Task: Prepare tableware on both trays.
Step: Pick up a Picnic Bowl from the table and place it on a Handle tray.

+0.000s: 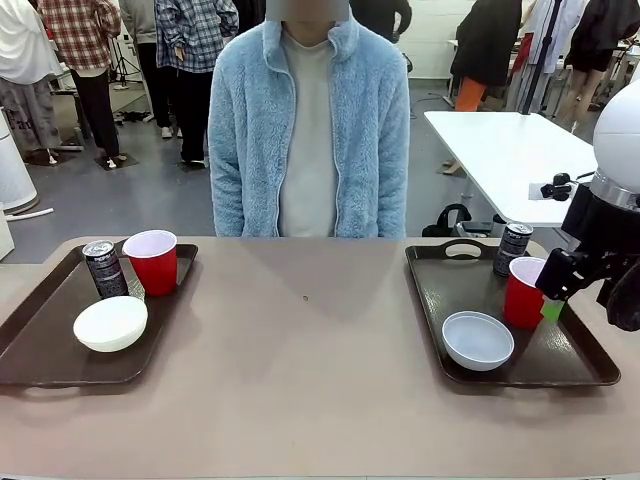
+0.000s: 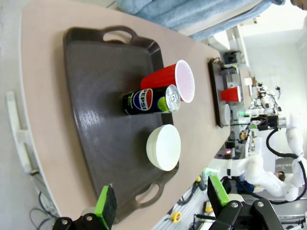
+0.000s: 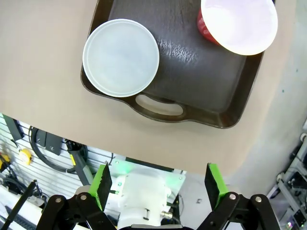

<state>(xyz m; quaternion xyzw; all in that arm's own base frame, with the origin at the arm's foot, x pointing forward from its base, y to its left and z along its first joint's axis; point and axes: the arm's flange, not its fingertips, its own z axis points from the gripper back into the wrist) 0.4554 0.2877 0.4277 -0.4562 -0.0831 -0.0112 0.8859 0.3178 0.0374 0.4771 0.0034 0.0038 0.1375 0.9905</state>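
Each tray [image 1: 45, 345] holds a cup [image 1: 152, 262], can [image 1: 104, 268] and bowl [image 1: 110, 323]. Both grippers gape empty: the right gripper [image 1: 578, 283] is beside the right cup [image 1: 522, 292], the left gripper [image 2: 160, 201] off the near side of the left tray.

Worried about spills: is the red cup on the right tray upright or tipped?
Upright. The cup stands on its base on the tray, its white inside facing up and looking empty.

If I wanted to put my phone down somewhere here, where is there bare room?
The widest bare stretch is the table between the left tray and the right tray. The left tray's near left part is also bare. It is crowded around its can, red cup and bowl, and the right tray's bowl and cup.
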